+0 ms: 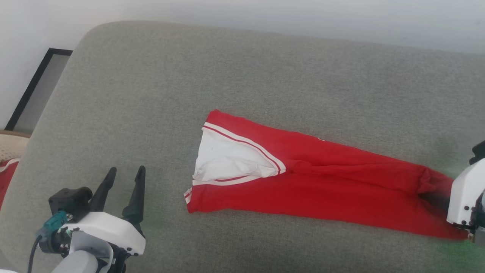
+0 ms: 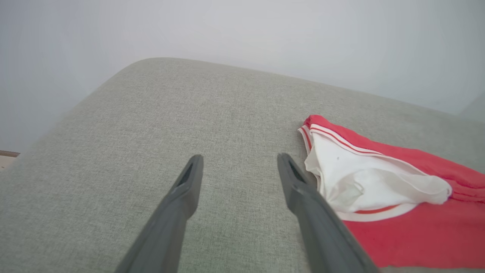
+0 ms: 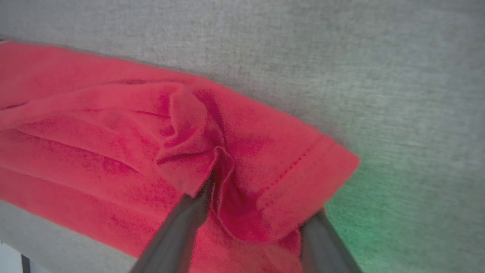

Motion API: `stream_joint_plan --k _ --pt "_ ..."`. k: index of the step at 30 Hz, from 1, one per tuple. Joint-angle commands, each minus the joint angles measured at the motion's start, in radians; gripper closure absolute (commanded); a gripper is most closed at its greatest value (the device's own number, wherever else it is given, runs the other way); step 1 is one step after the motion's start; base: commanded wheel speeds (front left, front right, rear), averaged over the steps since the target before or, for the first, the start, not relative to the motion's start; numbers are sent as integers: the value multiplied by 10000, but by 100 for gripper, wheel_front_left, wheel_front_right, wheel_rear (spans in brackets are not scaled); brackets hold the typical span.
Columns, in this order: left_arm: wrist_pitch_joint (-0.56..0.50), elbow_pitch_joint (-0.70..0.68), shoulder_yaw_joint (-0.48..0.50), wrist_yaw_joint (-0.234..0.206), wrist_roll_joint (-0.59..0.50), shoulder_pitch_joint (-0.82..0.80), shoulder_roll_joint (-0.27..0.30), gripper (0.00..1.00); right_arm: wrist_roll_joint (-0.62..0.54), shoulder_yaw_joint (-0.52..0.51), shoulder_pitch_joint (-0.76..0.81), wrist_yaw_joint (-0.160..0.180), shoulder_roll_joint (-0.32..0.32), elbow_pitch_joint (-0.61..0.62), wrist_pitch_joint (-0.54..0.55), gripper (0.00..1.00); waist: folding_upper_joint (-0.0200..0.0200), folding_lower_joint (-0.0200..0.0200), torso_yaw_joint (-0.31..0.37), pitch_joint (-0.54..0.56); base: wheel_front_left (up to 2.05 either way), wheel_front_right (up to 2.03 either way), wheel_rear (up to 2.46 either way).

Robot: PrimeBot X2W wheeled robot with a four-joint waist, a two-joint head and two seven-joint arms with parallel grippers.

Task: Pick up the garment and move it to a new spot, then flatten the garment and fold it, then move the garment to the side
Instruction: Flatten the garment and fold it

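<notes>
Hem end of the garment [image 1: 322, 189] bunches around the right gripper [image 3: 263, 200]

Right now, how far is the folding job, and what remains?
Looks done: the garment lies on the grey cushion, folded lengthwise into a long strip. In hand: the right gripper, jaws wide, has its fingertips tucked into cloth at the hem end; the left gripper hovers open near the white sleeve end. Left: probably a shorter fold, then moving it aside.
</notes>
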State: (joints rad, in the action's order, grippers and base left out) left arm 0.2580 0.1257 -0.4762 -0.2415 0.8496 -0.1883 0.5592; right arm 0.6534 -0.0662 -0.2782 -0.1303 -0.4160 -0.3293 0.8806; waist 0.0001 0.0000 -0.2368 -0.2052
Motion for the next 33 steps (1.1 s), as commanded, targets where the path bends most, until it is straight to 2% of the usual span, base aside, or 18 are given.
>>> stream_joint_plan --k 1,13,20,27,33 --pt "59 82 115 96 -144 -3 -95 0 249 365 91 -6 342 -287 56 100 -1 0 -58 -32 0 0 0" --pt "76 189 1245 709 -817 274 -834 0 1286 86 -501 0 -439 -90 -99 100 -1 0 15 -149 0 0 0" --pt "76 157 1606 904 -1089 288 -1040 0 1150 -798 -597 3 -1180 -319 -397 100 -1 0 216 -311 0 0 0" --pt "77 236 1815 1101 -1303 205 -1187 0 600 -1777 -1026 3 -1907 -1331 -698 100 -1 0 381 -436 0 0 0" --pt "79 341 1947 1260 -1428 108 -1309 0 527 -1776 -1391 3 -1959 -1722 -785 100 -1 0 497 -448 0 0 0"
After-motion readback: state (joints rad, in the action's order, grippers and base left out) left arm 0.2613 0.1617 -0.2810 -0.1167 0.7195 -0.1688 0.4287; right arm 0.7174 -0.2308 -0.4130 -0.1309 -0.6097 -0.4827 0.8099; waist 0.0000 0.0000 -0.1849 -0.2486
